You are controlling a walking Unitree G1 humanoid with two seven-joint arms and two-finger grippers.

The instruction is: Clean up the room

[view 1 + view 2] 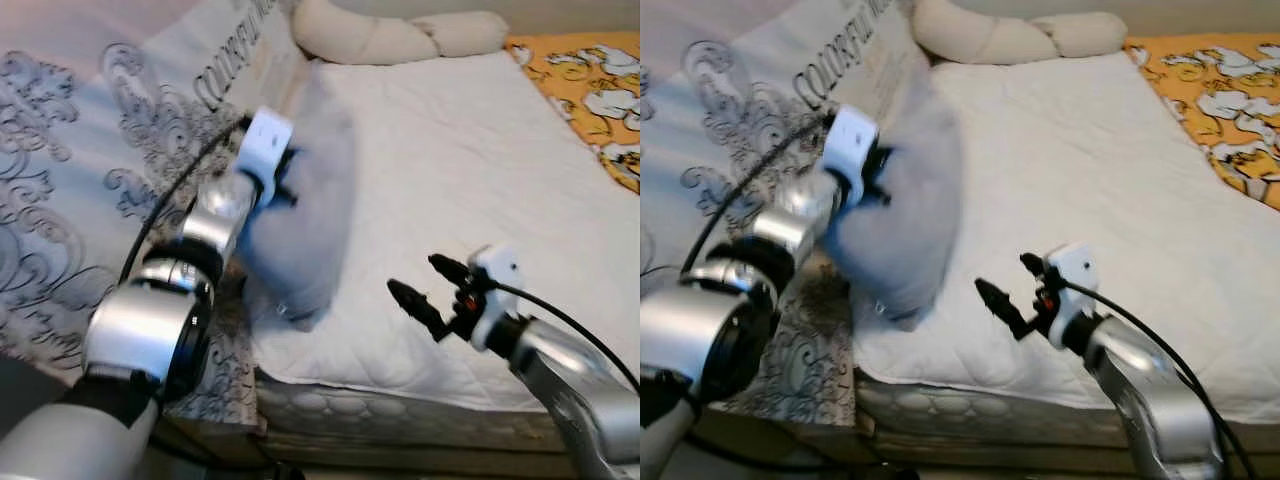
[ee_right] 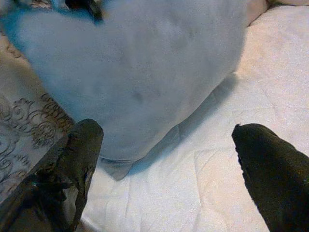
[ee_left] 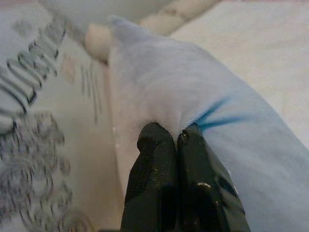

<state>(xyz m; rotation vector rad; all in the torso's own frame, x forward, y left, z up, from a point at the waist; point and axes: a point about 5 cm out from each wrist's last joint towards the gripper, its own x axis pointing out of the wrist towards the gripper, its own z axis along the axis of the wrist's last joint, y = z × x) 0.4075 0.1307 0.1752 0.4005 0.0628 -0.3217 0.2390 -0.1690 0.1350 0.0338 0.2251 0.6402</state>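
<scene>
Head views: my left gripper [image 1: 290, 185] pinches a pale blue pillow [image 1: 300, 215] above the white mattress [image 1: 470, 190]; my right gripper [image 1: 428, 288] hovers spread beside it.

Left wrist: my fingertips [image 3: 166, 145] press together on its fabric.

Right wrist: the pillow lies beyond my parted fingers [image 2: 82, 145].

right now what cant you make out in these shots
- Grey pillow: blurred in both eye views; its left edge is partly hidden behind the left gripper, whose fingers are pinched shut on the fabric.
- Printing on the patterned blanket: blurred and partly cut off by the top edge, not fully readable.
- Orange patterned cover: cut off by the right edge.
- Bed base under the white mattress: shadowed, and partly hidden by the right arm.
</scene>
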